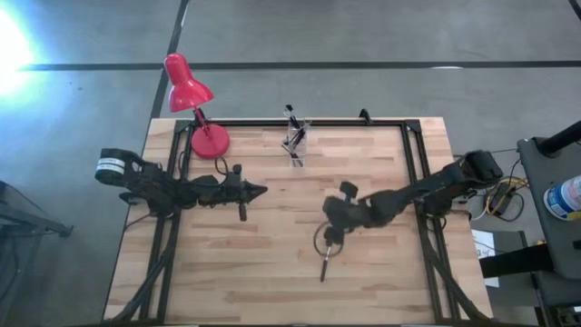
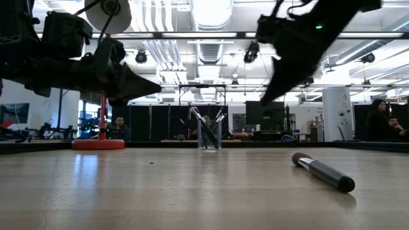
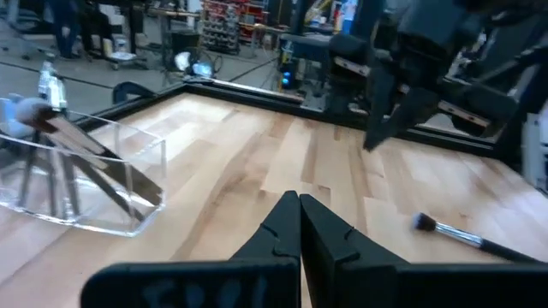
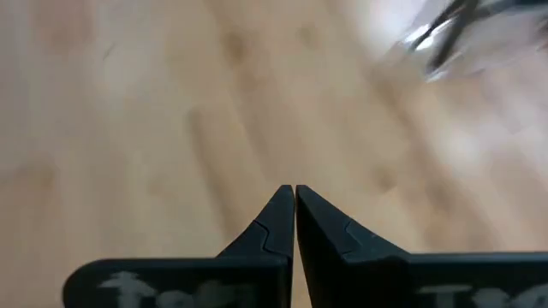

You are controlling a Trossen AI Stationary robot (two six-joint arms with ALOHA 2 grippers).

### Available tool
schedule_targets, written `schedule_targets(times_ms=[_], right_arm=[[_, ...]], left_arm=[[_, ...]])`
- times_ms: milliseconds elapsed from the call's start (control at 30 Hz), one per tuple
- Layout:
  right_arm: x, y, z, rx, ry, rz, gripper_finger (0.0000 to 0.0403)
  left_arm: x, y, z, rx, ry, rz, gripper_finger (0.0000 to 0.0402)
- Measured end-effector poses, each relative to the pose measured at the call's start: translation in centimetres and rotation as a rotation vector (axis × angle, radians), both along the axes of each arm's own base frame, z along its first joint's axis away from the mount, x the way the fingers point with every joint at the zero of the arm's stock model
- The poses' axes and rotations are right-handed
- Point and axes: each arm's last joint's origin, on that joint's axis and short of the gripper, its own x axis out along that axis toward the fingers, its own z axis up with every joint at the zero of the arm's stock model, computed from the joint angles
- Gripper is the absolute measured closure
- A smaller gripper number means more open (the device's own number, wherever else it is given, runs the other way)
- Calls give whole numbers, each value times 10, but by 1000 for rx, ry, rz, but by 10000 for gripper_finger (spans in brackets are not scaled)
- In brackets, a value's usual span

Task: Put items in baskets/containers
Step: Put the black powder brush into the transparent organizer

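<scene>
One brush (image 1: 324, 263) on table (image 1: 272, 272), clear holder (image 1: 296, 138) with brushes, no legible writing

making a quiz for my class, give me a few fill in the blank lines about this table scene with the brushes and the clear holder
1. The clear holder stands beside the ____ desk lamp.
2. One loose brush lies flat on the ____ table.
3. The right claw has both fingers pressed ____ with nothing between them.
4. The left claw is shut and holds ____.

Missing words: red; wooden; together; nothing
</scene>
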Motion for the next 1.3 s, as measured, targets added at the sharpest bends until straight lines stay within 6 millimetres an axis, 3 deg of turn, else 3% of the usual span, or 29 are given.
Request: schedule_targets(times_ms=[267,567,700,967,1300], right_arm=[[-10,34,-17,210,124,193,360],[-9,36,-36,336,155,330,277],[-6,35,-45,343,152,357,261],[-3,27,-56,336,169,327,282],[-1,27,-67,360,184,370,351]], left_arm=[[9,-7,-2,-17,76,-150,401],[25,-21,-3,6,142,-194,401],[29,-23,-3,5,152,-201,401],[34,-23,-9,2,177,-202,401],[34,-23,-11,-18,189,-200,401]])
